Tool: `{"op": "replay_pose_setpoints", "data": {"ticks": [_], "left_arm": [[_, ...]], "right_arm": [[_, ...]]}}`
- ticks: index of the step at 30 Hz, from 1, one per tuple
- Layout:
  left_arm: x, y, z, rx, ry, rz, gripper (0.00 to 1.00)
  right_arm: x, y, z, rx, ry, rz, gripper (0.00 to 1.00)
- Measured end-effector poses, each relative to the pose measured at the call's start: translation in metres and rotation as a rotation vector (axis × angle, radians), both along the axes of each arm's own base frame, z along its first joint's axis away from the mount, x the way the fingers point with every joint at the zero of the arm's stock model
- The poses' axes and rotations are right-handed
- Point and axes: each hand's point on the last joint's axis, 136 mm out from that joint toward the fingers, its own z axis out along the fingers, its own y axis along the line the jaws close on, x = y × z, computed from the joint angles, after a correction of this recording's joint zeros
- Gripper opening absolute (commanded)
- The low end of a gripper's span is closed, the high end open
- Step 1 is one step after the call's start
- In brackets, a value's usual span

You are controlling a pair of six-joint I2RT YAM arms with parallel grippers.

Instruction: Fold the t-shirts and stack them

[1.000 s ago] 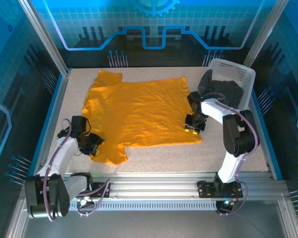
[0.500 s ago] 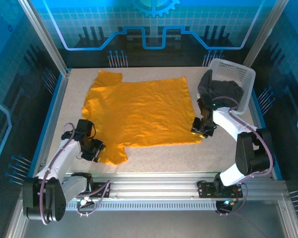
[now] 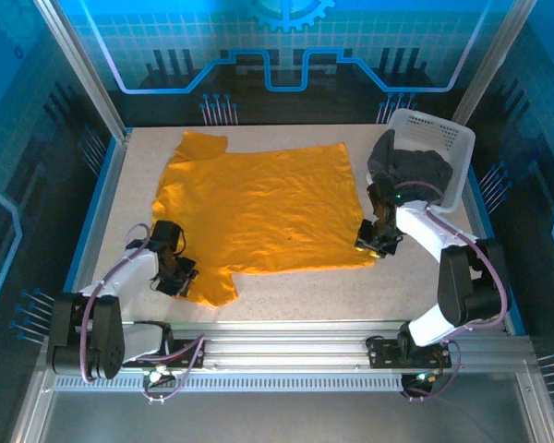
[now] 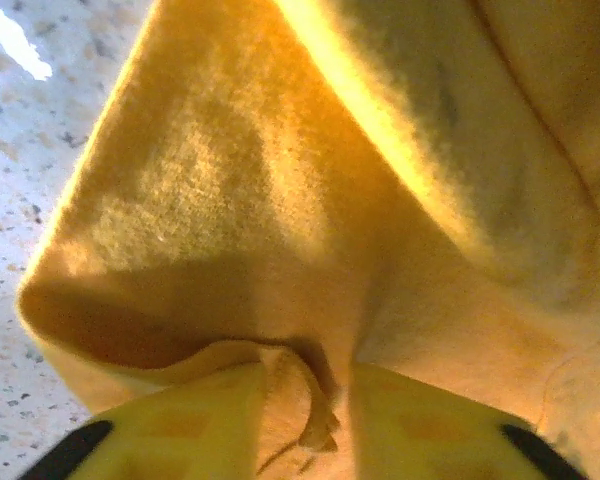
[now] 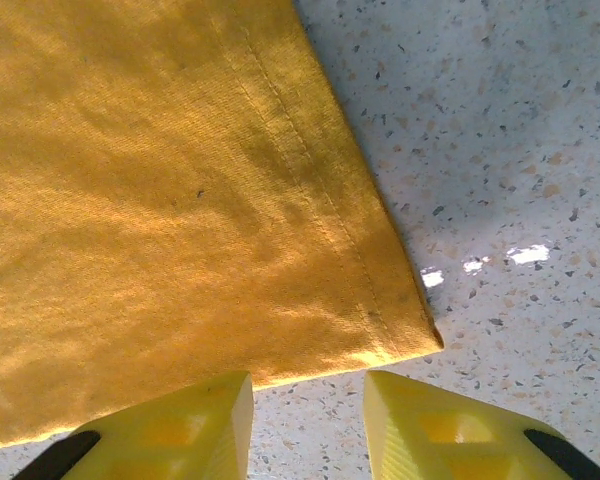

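Left end effector (image 3: 179, 274) further in, bunched sleeve of flat orange-yellow shirt (image 3: 258, 208).

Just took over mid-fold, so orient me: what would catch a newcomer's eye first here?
The orange-yellow t-shirt spread out across the table dominates. The left gripper is at its near-left sleeve with cloth between its fingers; the right gripper hangs open at the near-right hem corner. A dark charcoal t-shirt lies bunched in the white basket at the far right.
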Motion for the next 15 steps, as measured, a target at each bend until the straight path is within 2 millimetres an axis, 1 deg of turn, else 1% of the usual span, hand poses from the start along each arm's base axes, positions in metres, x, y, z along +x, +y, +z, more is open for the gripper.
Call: {"op": "replay_pose_setpoints", "data": {"ticks": [2, 3, 5, 10, 13, 15], "left_arm": [[-0.001, 0.000, 0.000, 0.003, -0.001, 0.001, 0.03], [-0.002, 0.000, 0.002, 0.006, -0.007, 0.001, 0.00], [-0.006, 0.002, 0.007, 0.013, -0.022, -0.002, 0.00], [-0.019, 0.003, 0.033, 0.018, -0.101, 0.009, 0.00], [-0.030, 0.003, 0.041, 0.015, -0.118, 0.023, 0.00], [-0.039, 0.004, 0.039, 0.014, -0.114, 0.028, 0.01]], "right_arm": [[-0.003, -0.002, -0.003, -0.005, 0.010, -0.004, 0.35], [-0.004, -0.004, -0.004, -0.006, 0.015, -0.012, 0.35], [-0.008, -0.010, -0.008, -0.007, 0.026, -0.038, 0.35], [-0.015, -0.034, -0.020, -0.004, 0.055, -0.158, 0.35], [-0.012, -0.038, -0.021, 0.014, 0.050, -0.190, 0.33], [-0.011, -0.035, -0.023, 0.031, 0.049, -0.199, 0.33]]}}
